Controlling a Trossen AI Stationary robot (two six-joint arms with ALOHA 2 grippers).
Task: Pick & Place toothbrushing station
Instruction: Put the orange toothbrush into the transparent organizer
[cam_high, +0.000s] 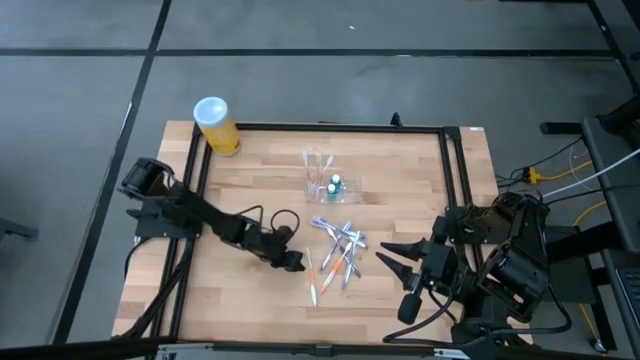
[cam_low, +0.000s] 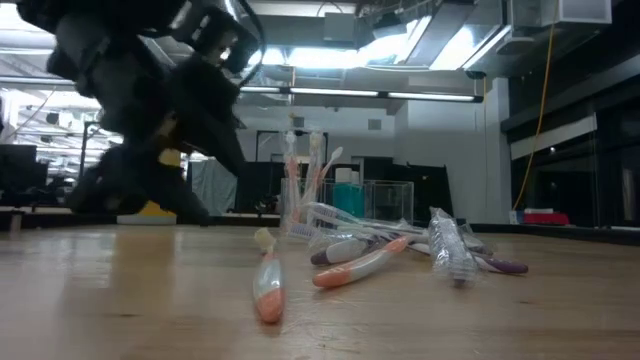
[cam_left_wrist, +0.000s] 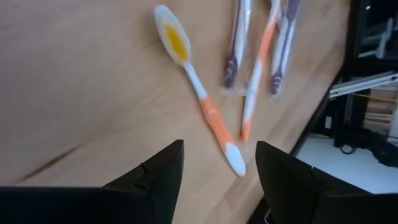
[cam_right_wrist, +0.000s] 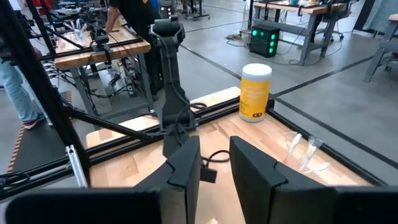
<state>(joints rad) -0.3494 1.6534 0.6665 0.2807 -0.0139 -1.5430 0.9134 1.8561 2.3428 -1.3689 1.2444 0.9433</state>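
**Left gripper open over a loose toothbrush; station stands at upper centre of the table**

High view: the station (cam_high: 328, 182) stands at upper centre of the table (cam_high: 250, 170), clear and hard to trace. Its long axis seems to run left to right and slightly down the frame. The left compartment holds upright toothbrushes; two white-capped teal bottles stand in a compartment right of them. A yellow cylinder (cam_high: 215, 125) with a white lid sits at the table's upper left corner. Loose toothbrushes (cam_high: 340, 250) lie in a pile below the station, apart from it. The left gripper (cam_high: 292, 262) is at lower centre, just left of an orange-and-white brush (cam_high: 312, 283). The right gripper (cam_high: 392, 258) waits at lower right.

Low view: the station (cam_low: 340, 205) shows at centre behind the pile, brushes upright in its left part, the teal bottles (cam_low: 346, 195) beside them. The left arm fills the upper left.

Left wrist view: the left gripper's (cam_left_wrist: 219, 163) fingers (cam_left_wrist: 163, 171) stand open, empty, above the orange brush (cam_left_wrist: 205, 106).

Right wrist view: the right gripper (cam_right_wrist: 214, 163) holds nothing, its fingers (cam_right_wrist: 186, 163) parted by a narrow gap. The station (cam_right_wrist: 303, 149) is faintly visible at right, the cylinder (cam_right_wrist: 254, 92) beyond.
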